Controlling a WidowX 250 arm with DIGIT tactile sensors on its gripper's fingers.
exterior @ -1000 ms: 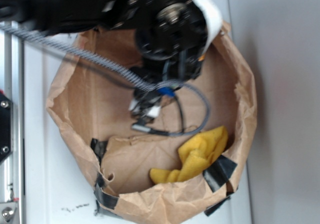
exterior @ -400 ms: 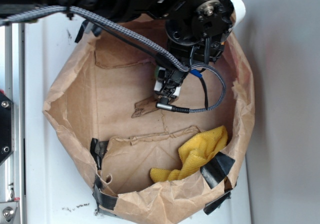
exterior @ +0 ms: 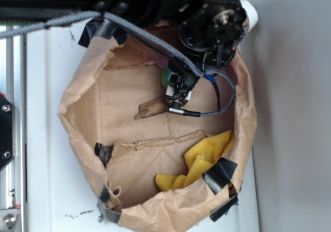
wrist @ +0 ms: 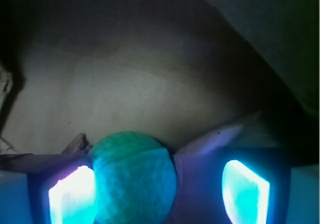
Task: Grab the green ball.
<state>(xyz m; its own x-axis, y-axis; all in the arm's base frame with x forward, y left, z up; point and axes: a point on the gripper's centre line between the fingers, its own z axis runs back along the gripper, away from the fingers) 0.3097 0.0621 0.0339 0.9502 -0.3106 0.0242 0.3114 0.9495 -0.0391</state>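
I see the gripper (wrist: 160, 184) open, jaws spread around the ball (wrist: 134, 176). The ball touches one finger (wrist: 70, 194), clear of the other.

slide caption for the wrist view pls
Green ball sits between the open gripper's fingers, nearer one pad, on the brown paper bag floor.

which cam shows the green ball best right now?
Wrist view. The green ball fills the lower frame between the gripper fingers, nearer one finger, its dimpled surface plain. The exterior view shows only a green sliver behind the arm, inside the paper bag.
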